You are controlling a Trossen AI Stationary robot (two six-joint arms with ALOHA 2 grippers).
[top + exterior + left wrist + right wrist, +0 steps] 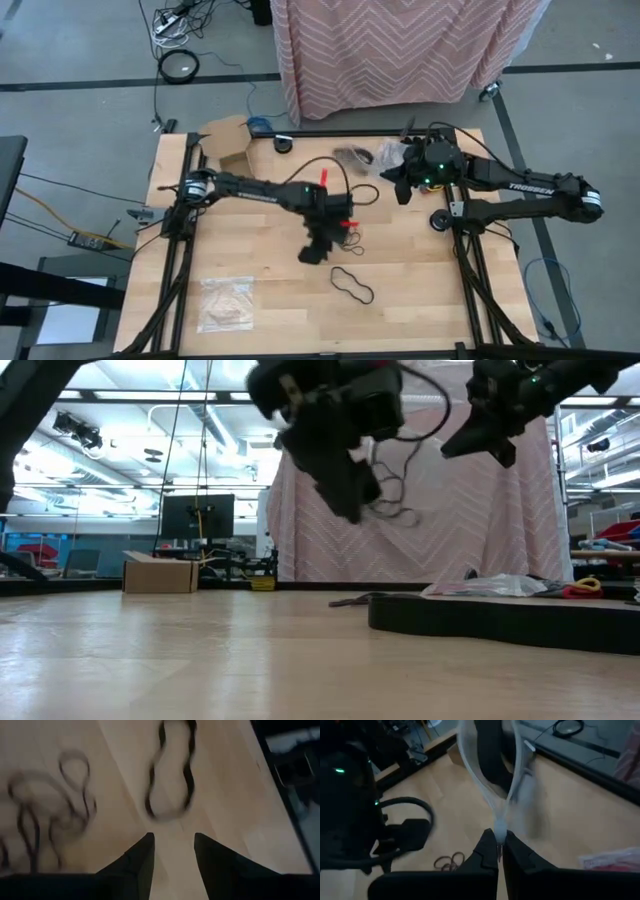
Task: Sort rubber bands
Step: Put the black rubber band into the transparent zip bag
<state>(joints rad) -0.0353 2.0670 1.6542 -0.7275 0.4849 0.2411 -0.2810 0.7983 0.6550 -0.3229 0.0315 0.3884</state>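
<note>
Jaws of the left gripper (pixel 172 850) stood apart above the table (pixel 420 310), near a large black rubber band (pixel 352 285). The right gripper (pixel 499 845) was shut, up in the air. Next, I think, the left gripper must descend onto a band.

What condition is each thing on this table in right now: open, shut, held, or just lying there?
Left gripper: open, empty, above the table.
Right gripper: shut, up in the air.
Clear crinkly plastic bag: lying on the table.
Large black rubber band loop: lying loose on the wooden table.
Second clear plastic bag: lying flat.
Brown cardboard box: open.
</note>
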